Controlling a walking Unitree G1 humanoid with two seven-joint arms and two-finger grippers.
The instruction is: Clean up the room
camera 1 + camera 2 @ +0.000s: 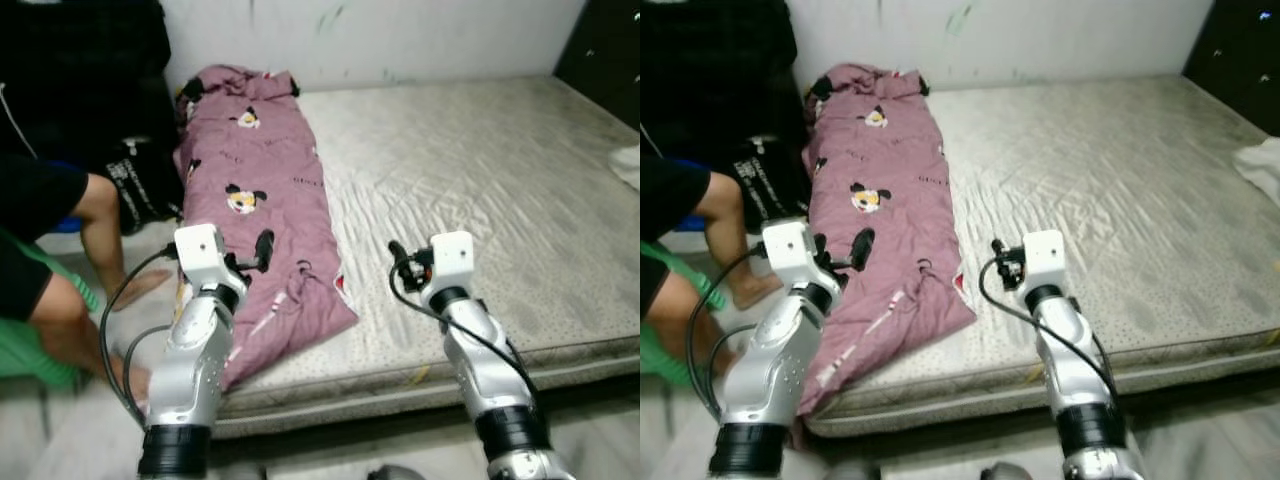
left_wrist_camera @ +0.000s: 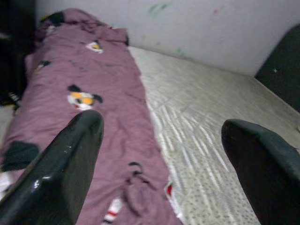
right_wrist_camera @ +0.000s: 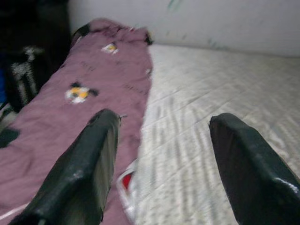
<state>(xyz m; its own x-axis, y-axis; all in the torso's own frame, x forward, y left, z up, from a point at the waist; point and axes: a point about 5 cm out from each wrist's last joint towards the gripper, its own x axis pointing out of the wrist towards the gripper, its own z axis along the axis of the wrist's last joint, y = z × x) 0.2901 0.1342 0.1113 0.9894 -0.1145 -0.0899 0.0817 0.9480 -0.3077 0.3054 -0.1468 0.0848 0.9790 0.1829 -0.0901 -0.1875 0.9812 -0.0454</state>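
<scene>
Seen from the robot's head, looking down at a bare grey mattress (image 1: 470, 190) that reaches back to a pale wall (image 1: 400, 35).

Along the mattress's left edge, a long mauve quilt (image 1: 255, 190) printed with cartoon mice, folded lengthwise into a narrow strip from the wall end down to the near edge. Near corner of the quilt rumpled, spilling slightly over the mattress's front-left side.

Above the near end of the quilt, the left gripper (image 1: 262, 250), black fingers spread apart and holding nothing, not touching the fabric as far as can be told. From the left wrist camera, both fingers (image 2: 61, 173) wide apart, the quilt stretching ahead between them.

Just right of the quilt's near corner, over bare mattress, the right gripper (image 1: 400, 262), likewise spread and holding nothing; from the right wrist camera, fingers (image 3: 79, 173) framing the quilt's right edge and the mattress beside it.

At the mattress's far right edge, a bit of white cloth (image 1: 628, 165). Left of the mattress, a seated person's bare legs (image 1: 90, 270), a green stool (image 1: 30, 345), and dark bags or clothing (image 1: 140, 185) piled against the wall corner.

Judged progress: early to middling. Quilt gathered into a strip but not yet folded small or put away; white cloth still lying out; nothing gripped at this moment. Likely remaining: taking hold of the quilt's near end and folding it up toward the wall.
</scene>
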